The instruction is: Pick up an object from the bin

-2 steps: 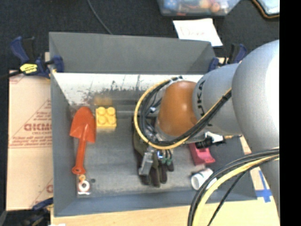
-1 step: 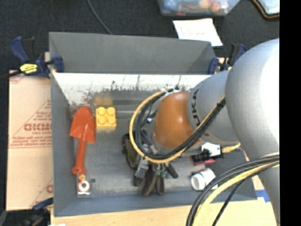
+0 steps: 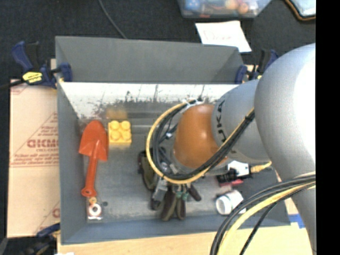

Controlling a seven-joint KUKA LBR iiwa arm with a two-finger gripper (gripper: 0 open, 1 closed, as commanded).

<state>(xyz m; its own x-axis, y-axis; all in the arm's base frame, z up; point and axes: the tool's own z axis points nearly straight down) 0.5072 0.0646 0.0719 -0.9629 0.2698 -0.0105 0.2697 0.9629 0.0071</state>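
The arm's white body stands nearest the lens, coming in from the view's right. Below it are the orange cover at its wrist and a loop of cables. Under these the claw hangs low in the bin, near the middle of the near wall. It sits in a dark clutter where I cannot tell whether it is spread, pressed together or pinching anything.

On the floor, the thing closest to it is a white cylinder. It lies just beside the claw toward the view's right, short and stubby, on its side, with its open end turned toward the arm. I judge it the handiest pick, and it would call for a small sideways shift.

A little farther back lies a black, red and white piece. Well apart on the other side sit a small white trinket and an orange toy shovel, whose long axis runs from the near wall toward the far one, blade farthest. A yellow studded block lies just beside that blade.
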